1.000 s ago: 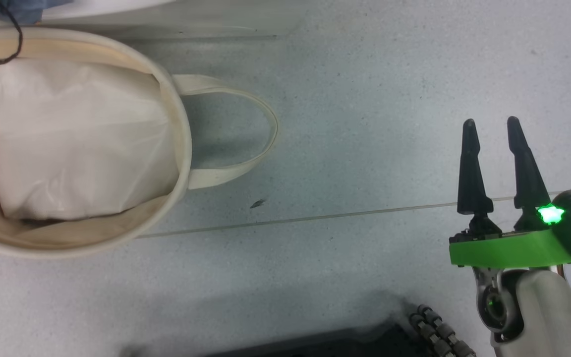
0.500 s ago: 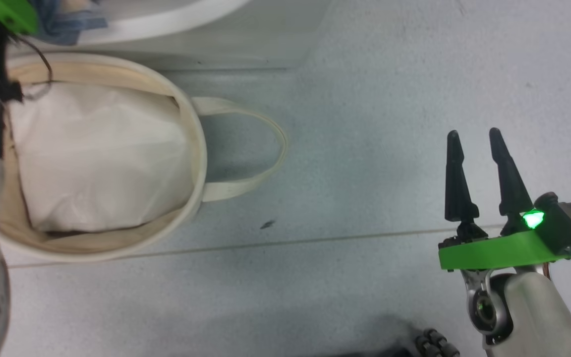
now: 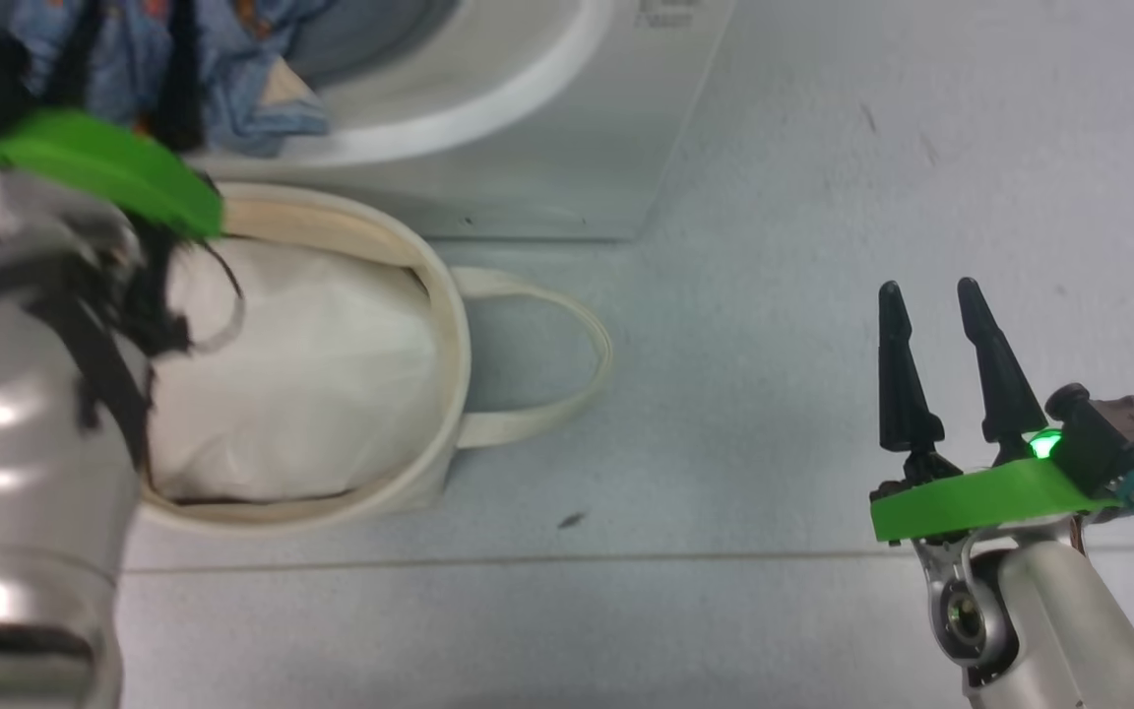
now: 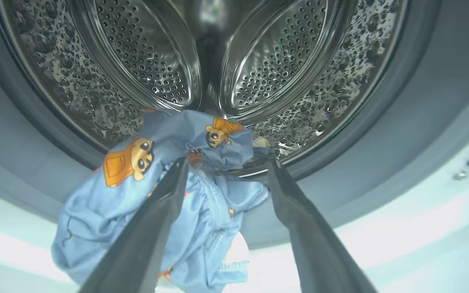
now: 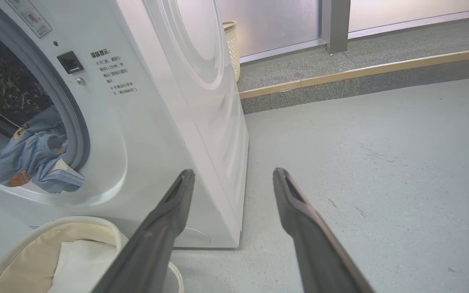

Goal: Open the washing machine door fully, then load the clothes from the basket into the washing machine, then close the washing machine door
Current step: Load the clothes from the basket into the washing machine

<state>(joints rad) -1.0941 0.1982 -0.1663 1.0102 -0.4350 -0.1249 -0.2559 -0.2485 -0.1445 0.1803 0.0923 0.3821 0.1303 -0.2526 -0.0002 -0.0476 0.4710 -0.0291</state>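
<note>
We saw the left gripper (image 4: 227, 167) reaching into the mouth of the washing machine (image 5: 157, 122), its two fingers spread wide apart and clamping nothing. The clothes (image 4: 96, 203), light blue with orange-brown cartoon faces, lay bunched right at the gripper's fingertips and to the left of them, draped over the lower lip of the opening. Part sat on the grey rubber ring (image 4: 421, 101) and part hung down the white front. Whether the left finger touched the fabric, we could not tell. Beyond the fingertips the steel drum (image 4: 149, 53) curved away.

The right gripper (image 3: 928, 290) hung well apart from all this, over bare floor (image 3: 774, 197), its fingers also standing open with nothing between them. In its own wrist view the machine's corner rose just ahead and to the left of the fingers, and the clothes showed farther left in the opening.

The basket (image 3: 449, 325) stood on the floor against the machine's front, below the left gripper and far to the left of the right one. One loop handle (image 3: 577, 394) lay out toward the right gripper. Inside we saw a plain white padded cloth (image 3: 311, 394).
</note>
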